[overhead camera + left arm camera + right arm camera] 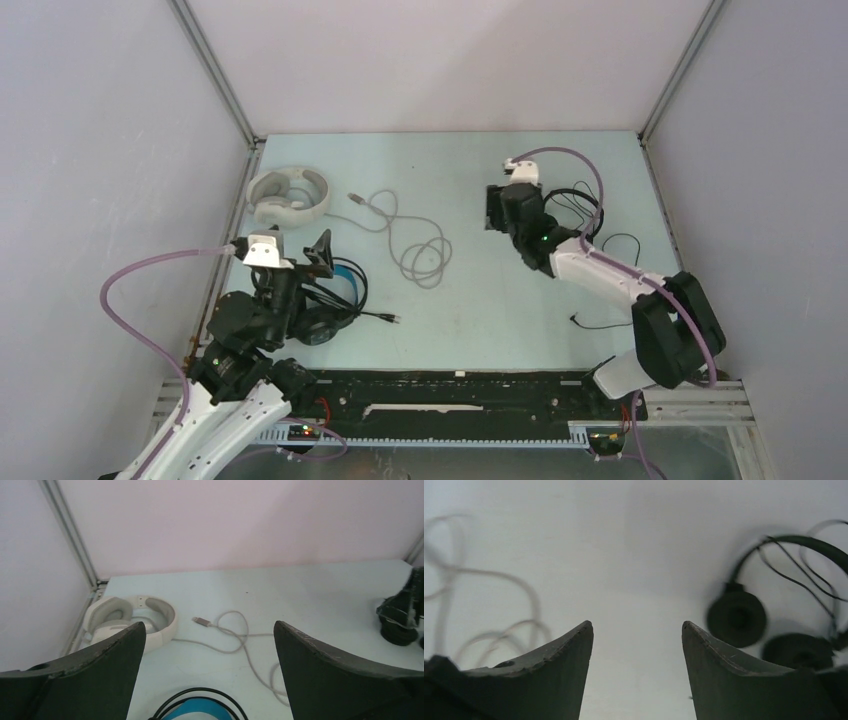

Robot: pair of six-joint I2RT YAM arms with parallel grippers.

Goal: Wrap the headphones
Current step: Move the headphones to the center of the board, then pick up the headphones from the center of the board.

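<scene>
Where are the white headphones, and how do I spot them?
Find the far left corner of the pale table. The white headphones lie flat there, and their grey cable loops off toward the middle. They are the only white, chunky pair; the blue-banded pair and the thin pair are black.

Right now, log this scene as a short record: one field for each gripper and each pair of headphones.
left gripper: open, empty, over the blue-banded black headphones
right gripper: open, empty, small black on-ear headphones just to its right
white over-ear headphones: far left of the table
grey cable: sprawled in loose loops, not wrapped
thin black cord: trails loose on the table near the right arm
</scene>
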